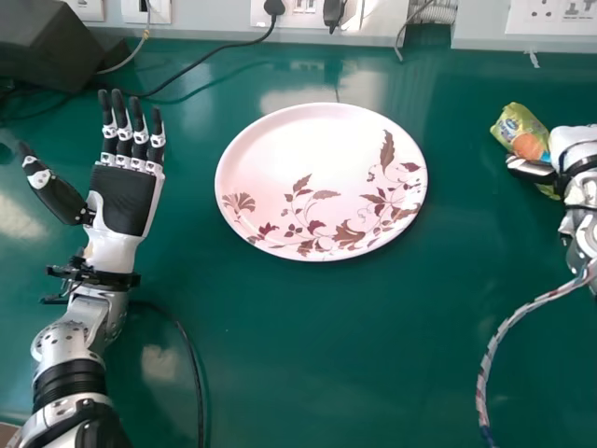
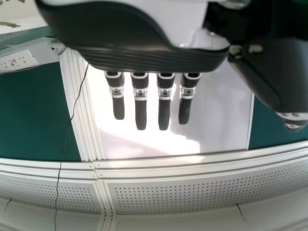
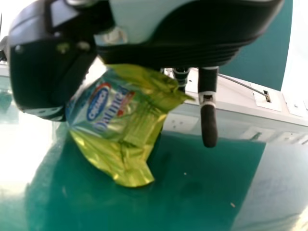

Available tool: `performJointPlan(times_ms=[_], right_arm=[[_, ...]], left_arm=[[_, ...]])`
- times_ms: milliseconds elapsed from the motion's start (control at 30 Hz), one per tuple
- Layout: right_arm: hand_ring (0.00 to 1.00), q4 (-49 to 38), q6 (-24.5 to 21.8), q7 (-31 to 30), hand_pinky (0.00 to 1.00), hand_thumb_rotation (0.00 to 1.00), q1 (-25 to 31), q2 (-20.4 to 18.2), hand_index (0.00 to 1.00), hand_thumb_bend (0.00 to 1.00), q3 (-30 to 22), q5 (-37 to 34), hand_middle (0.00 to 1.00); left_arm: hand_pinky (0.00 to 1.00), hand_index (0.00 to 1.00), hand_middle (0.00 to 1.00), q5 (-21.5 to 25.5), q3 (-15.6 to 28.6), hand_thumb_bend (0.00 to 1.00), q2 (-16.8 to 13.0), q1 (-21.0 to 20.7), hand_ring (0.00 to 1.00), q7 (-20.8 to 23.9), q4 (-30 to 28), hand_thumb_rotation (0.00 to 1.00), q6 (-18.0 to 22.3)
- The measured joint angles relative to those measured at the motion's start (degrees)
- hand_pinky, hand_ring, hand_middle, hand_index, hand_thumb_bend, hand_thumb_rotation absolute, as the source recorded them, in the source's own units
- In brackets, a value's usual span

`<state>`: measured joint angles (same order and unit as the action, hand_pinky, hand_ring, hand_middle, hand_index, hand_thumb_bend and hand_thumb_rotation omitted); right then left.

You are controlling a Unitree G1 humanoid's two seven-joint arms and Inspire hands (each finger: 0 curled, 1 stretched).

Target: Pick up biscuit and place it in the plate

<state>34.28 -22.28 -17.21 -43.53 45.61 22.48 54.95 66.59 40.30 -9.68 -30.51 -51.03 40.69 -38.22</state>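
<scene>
At left of the frame, the black-and-white left hand (image 1: 123, 198) is spread wide; at centre, a round pink leaf-patterned plate (image 1: 303, 145) is set. At upper right, the yellow-green foil biscuit packet (image 1: 517, 126) is pinched by the white-and-black right hand (image 1: 576, 147). Picking-up seems accomplished; leftward carrying is needed next.

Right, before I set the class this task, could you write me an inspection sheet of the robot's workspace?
Surface: green table, glossy, with light reflections
Job's things: biscuit packet in the robot's grip, not in the plate; leaf-patterned plate lying with nothing on it
Clutter: dark box at the back left
Hands: left hand open, left of the plate; right hand closed on the packet, right of the plate
Cables: black cable along the back left; another cable by the left arm; braided cable by the right arm
Surroundings: wall sockets behind the table
</scene>
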Motion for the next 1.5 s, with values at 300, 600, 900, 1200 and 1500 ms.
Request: performJointPlan(times_ms=[300, 600, 900, 1200, 1500], right_arm=[[0.34, -0.6, 0.0, -0.8, 0.26, 0.0, 0.0, 0.3, 0.75, 0.54, 0.0, 0.0, 0.49], [0.28, -0.8, -0.5, -1.0, 0.2, 0.0, 0.0, 0.3, 0.54, 0.52, -0.1, -0.2, 0.48], [0.16, -1.7, -0.5, -2.1, 0.12, 0.0, 0.1, 0.5, 0.49, 0.51, -0.4, -0.5, 0.48], [0.13, -3.2, -0.8, -3.2, 0.09, 0.0, 0.7, 0.9, 0.49, 0.51, -1.5, -1.4, 0.48], [0.14, -6.3, -0.1, -4.1, 0.1, 0.0, 2.6, 2.5, 0.5, 0.51, -1.9, -1.6, 0.48]], left_arm=[[0.86, 0.9, 0.85, 0.0, 0.9, 1.0, 0.7, 0.4, 0.83, 3.1, -1.5, 0.49, 0.5], [0.8, 0.9, 0.77, -0.3, 0.8, 1.0, 0.7, 0.2, 0.77, 1.2, -1.2, 0.46, 1.3], [0.85, 0.89, 0.79, -0.8, 0.8, 1.0, 0.7, 0.0, 0.78, 1.0, -1.2, 0.46, 2.6], [0.88, 0.9, 0.86, -0.8, 0.7, 1.0, 0.4, -0.2, 0.83, 1.4, -0.5, 0.48, 2.3], [0.79, 0.87, 0.82, -1.3, 0.7, 1.0, -0.2, -1.2, 0.77, 0.6, 1.7, 0.53, 2.6]])
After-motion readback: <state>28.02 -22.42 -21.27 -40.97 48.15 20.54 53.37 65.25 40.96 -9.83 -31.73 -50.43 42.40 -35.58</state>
